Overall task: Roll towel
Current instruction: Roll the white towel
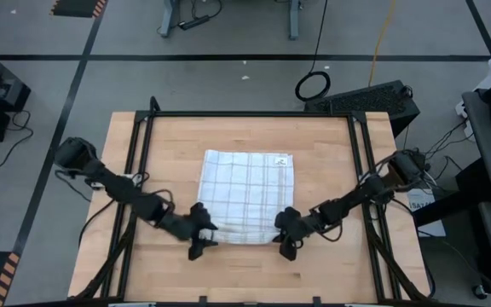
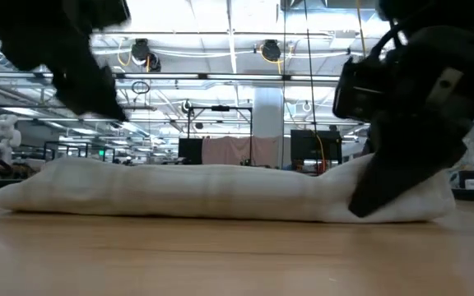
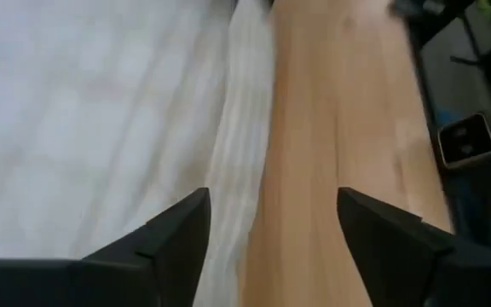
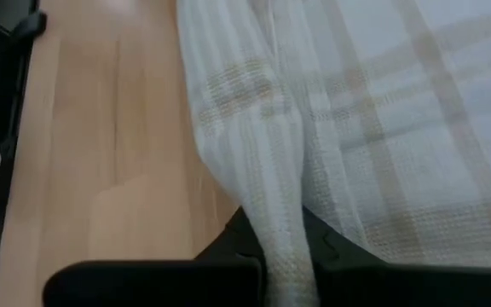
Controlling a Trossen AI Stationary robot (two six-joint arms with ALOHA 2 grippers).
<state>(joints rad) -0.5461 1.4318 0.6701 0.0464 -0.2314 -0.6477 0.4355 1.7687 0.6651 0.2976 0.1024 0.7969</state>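
Note:
The white grid-check towel (image 1: 245, 192) lies spread on the wooden table, its label tag (image 1: 278, 159) at the far right corner. Its near edge is bunched into a low roll (image 2: 204, 193). My left gripper (image 1: 201, 241) is open at the towel's near left corner. In the left wrist view (image 3: 273, 205) one finger stands over the cloth and the other over bare wood. In the low view it hangs just above the roll. My right gripper (image 1: 286, 241) is shut on the towel's near right corner (image 4: 284, 256). My right gripper pinches the bunched near edge of the towel (image 4: 273, 196) at its right end between its two fingers; the cloth there is gathered in several layers. The fingers come slanting down from the table's right side. The pinched end (image 2: 360, 168) stands slightly raised; the rest lies on the table.
Bare wood (image 1: 245, 273) lies between the towel and the table's near edge. Black frame rails (image 1: 143, 170) run along the table's left and right sides. Cables and a dark case (image 1: 373, 98) lie on the floor beyond the far edge.

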